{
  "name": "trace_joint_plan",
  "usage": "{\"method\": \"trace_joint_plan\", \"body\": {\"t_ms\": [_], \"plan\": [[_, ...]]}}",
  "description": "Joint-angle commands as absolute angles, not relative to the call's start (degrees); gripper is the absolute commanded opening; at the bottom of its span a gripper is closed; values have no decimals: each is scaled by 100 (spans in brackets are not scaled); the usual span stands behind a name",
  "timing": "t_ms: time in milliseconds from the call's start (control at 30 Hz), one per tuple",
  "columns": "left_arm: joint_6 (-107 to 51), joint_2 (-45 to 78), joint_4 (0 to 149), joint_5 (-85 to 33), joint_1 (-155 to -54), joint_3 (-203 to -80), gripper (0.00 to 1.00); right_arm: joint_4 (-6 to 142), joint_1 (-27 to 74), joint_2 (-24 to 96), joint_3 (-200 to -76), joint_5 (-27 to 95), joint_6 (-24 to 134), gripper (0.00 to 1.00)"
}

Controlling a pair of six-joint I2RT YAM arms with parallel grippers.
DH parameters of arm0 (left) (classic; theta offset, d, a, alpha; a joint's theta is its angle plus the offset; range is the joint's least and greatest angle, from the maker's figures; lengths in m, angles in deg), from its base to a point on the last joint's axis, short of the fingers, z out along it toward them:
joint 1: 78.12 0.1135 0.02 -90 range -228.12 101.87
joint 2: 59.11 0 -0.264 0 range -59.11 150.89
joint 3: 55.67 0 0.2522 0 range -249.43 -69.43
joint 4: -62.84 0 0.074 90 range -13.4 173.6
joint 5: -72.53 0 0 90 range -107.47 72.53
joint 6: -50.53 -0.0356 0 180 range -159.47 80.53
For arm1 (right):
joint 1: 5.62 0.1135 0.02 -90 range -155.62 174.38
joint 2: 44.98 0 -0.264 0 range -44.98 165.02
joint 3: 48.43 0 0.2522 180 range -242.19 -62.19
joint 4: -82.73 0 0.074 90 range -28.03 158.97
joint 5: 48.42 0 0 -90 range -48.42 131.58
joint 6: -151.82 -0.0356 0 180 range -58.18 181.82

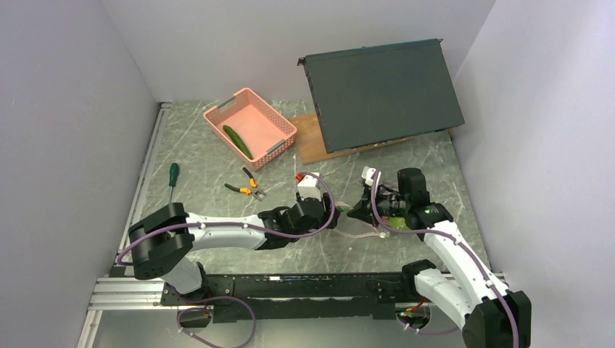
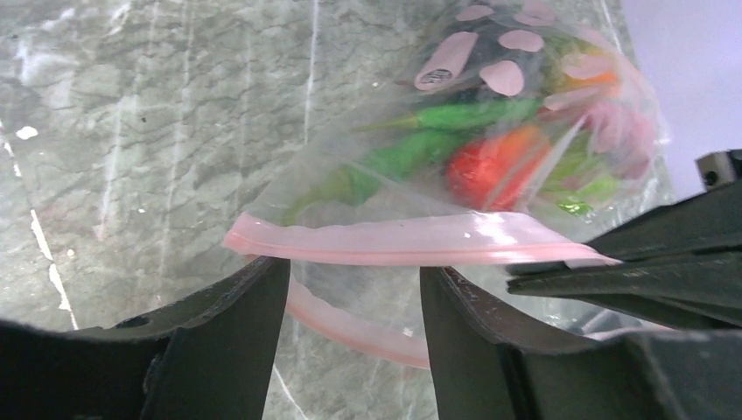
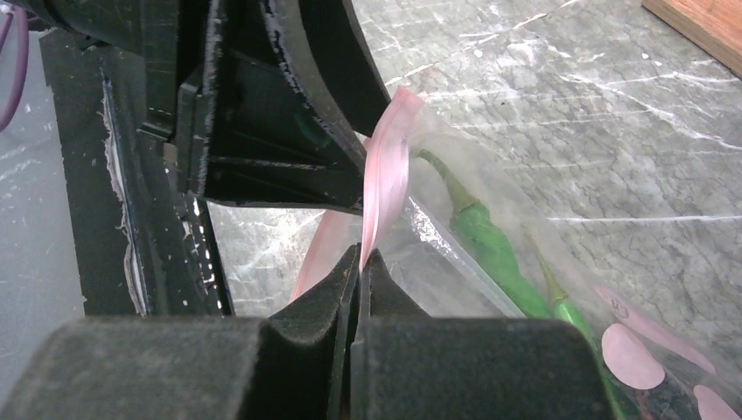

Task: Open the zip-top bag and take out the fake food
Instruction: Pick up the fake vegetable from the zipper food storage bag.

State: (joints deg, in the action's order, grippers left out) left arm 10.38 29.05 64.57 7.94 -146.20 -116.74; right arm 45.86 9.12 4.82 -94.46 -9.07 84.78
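The clear zip-top bag [image 2: 525,96] lies on the marble table between my two grippers, its mouth parted. My right gripper [image 3: 360,258] is shut on the upper pink zip strip [image 2: 420,241] and holds that lip up. My left gripper [image 2: 354,269] stands open at the mouth. The upper strip runs across its fingertips and the lower strip [image 2: 350,325] sags between its fingers. Inside the bag I see fake food: a long green pepper [image 2: 464,114], a red piece [image 2: 490,166] and some orange. In the top view the two grippers meet at the bag [image 1: 366,226]. A green cucumber [image 1: 237,141] lies in the pink basket.
The pink basket [image 1: 279,119] stands at the back left. Orange-handled pliers [image 1: 246,187] and a green-handled screwdriver [image 1: 172,176] lie on the table behind the left arm. A dark flat box [image 1: 381,90] leans over a wooden board [image 1: 312,141] at the back right. Grey walls close in both sides.
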Motion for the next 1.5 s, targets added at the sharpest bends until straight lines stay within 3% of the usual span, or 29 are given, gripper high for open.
{"method": "trace_joint_plan", "body": {"t_ms": [0, 1067, 1267, 1367, 1467], "plan": [[1120, 3085, 6769, 1342, -14650, -11923, 60, 4634, 884, 406, -9587, -1160, 8602, 0], [281, 4295, 7342, 2740, -14713, -12865, 32, 4586, 904, 477, -9590, -1353, 8629, 0], [245, 4408, 7481, 2859, -14712, -12949, 18, 4573, 905, 472, -9590, -1353, 8640, 0], [167, 4360, 7528, 2821, -14712, -12939, 0, 4568, 905, 467, -9586, -1345, 8646, 0], [48, 4134, 7384, 2700, -14712, -12723, 0, 4567, 899, 467, -9588, -1327, 8656, 0]]}}
